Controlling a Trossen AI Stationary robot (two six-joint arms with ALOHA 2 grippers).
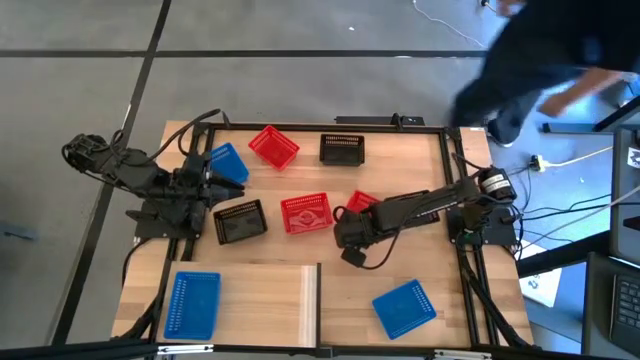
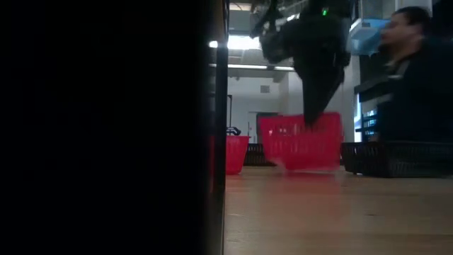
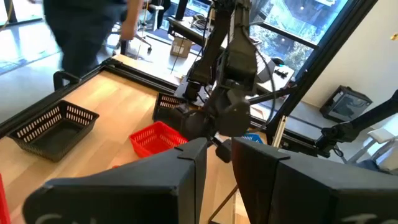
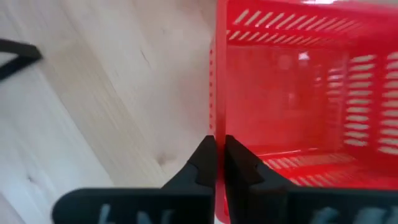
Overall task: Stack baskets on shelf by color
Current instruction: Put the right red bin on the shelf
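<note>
My right gripper [image 1: 345, 228] points down at the table's middle and is shut on a red basket [image 1: 362, 202], which my arm partly covers. A second red basket [image 1: 307, 212] stands just left of it and a third [image 1: 273, 146] near the far edge. Three black baskets [image 1: 240, 220] [image 1: 342, 148] stand on the table. One blue basket [image 1: 195, 303] lies on the pale shelf [image 1: 265, 300], another [image 1: 405, 307] on the table at the near right. My left gripper [image 3: 219, 146] hovers open and holds nothing, above a third blue basket [image 1: 228, 163]. My right gripper pinches the top rim of one wall [image 4: 213, 127] of the red basket, one finger inside the basket and one outside. The fingers come from above, pointing down [image 2: 311, 119]. The basket stays upright and slightly tilted; whether its bottom [image 2: 301, 168] is on the table, I cannot tell.
A person [image 1: 540, 70] moves beyond the table's far right corner. Something dark close to the lens fills the left half of the low view. Bare wood lies between the shelf and the near-right blue basket. Cables run along the table's right side [image 1: 560, 215].
</note>
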